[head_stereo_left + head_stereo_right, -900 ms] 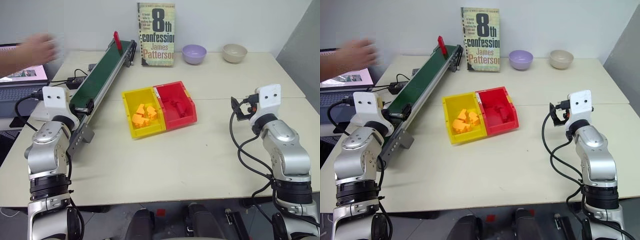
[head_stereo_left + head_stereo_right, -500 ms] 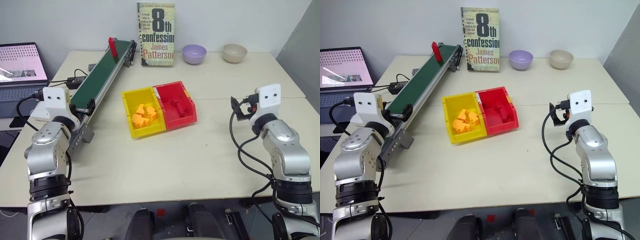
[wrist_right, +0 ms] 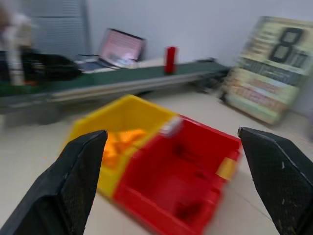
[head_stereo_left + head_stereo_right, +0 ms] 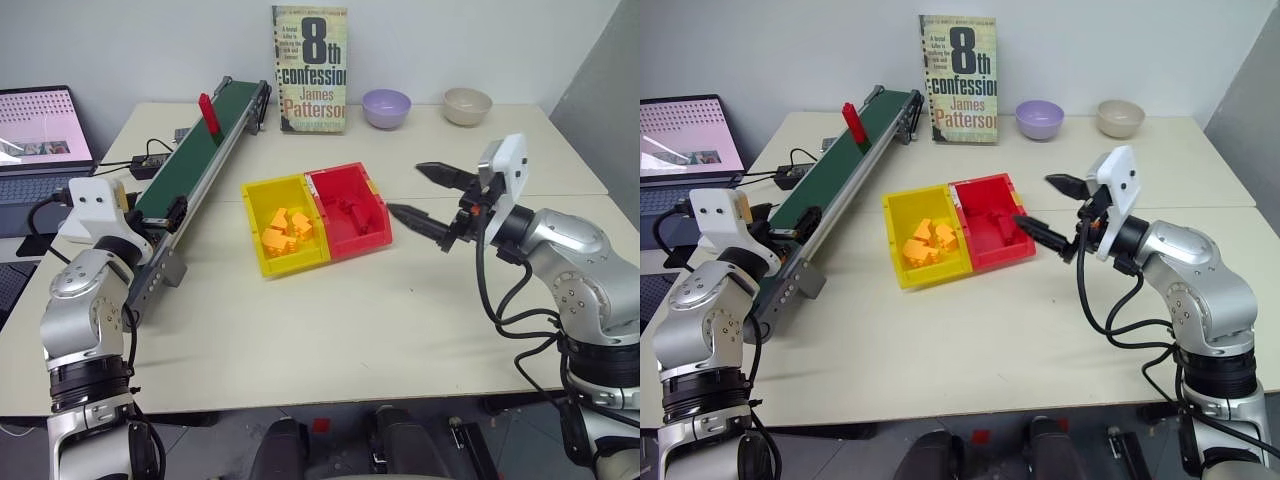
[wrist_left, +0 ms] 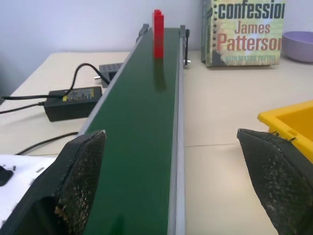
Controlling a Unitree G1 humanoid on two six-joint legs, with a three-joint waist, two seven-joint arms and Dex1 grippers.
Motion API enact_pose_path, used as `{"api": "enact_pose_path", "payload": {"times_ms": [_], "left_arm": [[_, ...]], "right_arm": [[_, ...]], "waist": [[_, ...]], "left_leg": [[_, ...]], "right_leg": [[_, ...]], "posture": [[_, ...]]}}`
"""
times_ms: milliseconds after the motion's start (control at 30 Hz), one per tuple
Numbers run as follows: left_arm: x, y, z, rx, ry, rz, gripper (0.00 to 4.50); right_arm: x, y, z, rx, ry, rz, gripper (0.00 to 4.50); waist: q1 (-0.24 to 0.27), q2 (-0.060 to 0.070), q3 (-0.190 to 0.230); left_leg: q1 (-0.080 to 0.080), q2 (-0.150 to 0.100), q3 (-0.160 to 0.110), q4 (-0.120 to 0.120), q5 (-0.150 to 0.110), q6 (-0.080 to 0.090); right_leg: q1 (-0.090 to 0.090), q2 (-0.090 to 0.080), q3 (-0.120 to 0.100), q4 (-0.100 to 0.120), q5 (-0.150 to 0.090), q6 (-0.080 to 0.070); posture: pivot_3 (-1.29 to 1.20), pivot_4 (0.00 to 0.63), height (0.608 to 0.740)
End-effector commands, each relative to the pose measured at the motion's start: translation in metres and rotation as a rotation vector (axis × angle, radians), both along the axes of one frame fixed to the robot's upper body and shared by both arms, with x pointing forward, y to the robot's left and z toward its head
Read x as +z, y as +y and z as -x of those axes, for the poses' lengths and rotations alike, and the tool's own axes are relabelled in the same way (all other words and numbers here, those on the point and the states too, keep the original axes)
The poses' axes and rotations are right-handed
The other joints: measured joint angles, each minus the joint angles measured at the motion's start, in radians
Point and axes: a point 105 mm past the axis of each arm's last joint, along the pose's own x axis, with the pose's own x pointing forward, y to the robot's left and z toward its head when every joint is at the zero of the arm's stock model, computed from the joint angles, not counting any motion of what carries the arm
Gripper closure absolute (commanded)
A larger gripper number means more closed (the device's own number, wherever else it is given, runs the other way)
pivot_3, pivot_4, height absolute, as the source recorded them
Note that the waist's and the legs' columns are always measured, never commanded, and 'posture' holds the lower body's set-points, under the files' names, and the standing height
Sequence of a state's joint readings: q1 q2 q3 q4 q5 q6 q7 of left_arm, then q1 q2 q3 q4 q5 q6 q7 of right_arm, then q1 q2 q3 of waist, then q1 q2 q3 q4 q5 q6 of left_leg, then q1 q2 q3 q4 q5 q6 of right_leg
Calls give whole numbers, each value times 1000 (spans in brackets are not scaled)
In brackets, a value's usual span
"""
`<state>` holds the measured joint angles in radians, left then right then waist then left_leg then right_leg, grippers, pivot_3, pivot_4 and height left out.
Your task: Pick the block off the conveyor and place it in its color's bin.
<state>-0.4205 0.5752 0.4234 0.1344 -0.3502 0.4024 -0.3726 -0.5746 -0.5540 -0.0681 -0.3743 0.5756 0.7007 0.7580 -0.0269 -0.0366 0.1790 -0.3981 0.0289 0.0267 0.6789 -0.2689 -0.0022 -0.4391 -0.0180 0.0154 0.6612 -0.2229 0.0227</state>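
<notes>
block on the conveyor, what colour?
Bright red block, standing upright on the dark-green conveyor; clearest in the left wrist view.

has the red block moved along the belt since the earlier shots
Yes. The red block has ridden down the conveyor toward the robot: earlier it stood at the far end level with the book, now it is clearly nearer.

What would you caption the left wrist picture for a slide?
Open left gripper looks along the green conveyor toward the upright red block.
</notes>
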Motion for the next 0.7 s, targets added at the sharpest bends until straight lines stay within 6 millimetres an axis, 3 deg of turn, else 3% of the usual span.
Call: {"api": "enact_pose_path", "payload": {"times_ms": [33, 267, 700], "left_arm": [[22, 8, 2, 23, -71, -39, 25], [16, 5, 1, 21, -34, -58, 25], [16, 5, -1, 22, -30, -52, 25]], "right_arm": [[11, 16, 17, 134, -17, 8, 0], [12, 28, 27, 213, -5, 9, 0], [11, 26, 29, 193, -5, 8, 0]], "waist": [[0, 0, 0], [0, 0, 0], [1, 0, 0]], "left_leg": [[0, 0, 0, 0, 0, 0], [0, 0, 0, 0, 0, 0], [0, 0, 0, 0, 0, 0]], "right_leg": [[0, 0, 0, 0, 0, 0], [0, -2, 0, 0, 0, 0], [0, -2, 0, 0, 0, 0]], "posture": [[0, 150, 740], [0, 150, 740], [0, 150, 740]]}}
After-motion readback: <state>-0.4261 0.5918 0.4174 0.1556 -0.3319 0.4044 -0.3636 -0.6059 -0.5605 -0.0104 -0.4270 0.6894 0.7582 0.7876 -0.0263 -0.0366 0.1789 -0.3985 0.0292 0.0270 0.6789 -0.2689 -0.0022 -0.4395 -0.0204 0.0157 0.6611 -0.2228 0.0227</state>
